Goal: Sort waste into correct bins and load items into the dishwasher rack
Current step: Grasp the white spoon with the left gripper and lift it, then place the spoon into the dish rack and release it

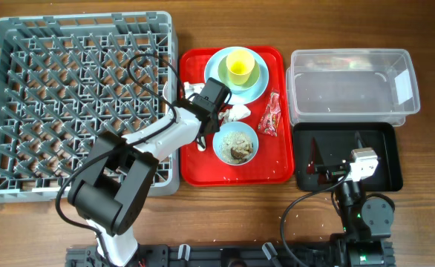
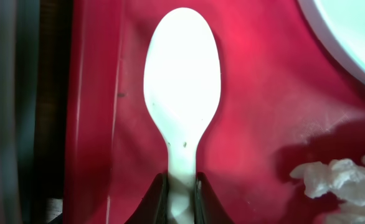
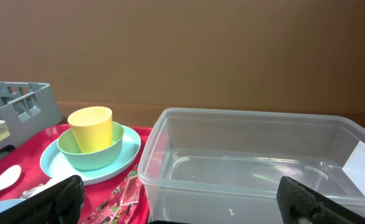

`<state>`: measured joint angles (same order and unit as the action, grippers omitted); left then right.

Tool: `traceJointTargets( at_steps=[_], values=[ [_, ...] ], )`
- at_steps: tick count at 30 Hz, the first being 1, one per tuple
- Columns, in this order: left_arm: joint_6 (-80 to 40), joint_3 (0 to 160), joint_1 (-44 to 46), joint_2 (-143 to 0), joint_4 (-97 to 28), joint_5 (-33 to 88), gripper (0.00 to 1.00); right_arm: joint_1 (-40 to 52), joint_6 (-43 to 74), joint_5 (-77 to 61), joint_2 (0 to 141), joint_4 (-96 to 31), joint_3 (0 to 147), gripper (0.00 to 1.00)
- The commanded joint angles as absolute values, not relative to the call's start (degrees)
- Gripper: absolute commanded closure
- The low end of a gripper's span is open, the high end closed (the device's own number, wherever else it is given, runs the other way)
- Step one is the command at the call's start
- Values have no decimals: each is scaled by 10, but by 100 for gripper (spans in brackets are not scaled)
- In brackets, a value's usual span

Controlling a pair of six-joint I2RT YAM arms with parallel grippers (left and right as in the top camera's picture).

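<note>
Legible text, brands, numbers, signs: 0 entries. White label (image 3: 364, 163) on the end wall of the clear tub (image 1: 349, 54): no characters can be made out on it in either view. Print on the red snack wrapper (image 1: 270, 116): pale marks only, too small and blurred to read.
</note>
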<state>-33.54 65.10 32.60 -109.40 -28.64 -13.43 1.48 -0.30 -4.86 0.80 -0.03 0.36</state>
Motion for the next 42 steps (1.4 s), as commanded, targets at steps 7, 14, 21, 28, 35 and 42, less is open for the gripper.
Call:
traceJointTargets(
  at_steps=[7,14,21,28,35,42],
  values=[
    [-302,646,327,-948,-315,-140,96,15,-11,-43,10,1,3,0],
    [-244,646,327,-905,-357,-280,96,15,-11,-43,10,1,3,0],
    [-242,646,313,-802,-389,-312,96,15,-11,-43,10,1,3,0],
    [-242,645,250,-846,-421,-309,96,15,-11,-43,10,1,3,0],
    [-197,645,249,-907,-402,-303,96,15,-11,-43,10,1,3,0],
    [-197,645,248,-924,-394,-303,96,15,-11,-43,10,1,3,0]
  ],
)
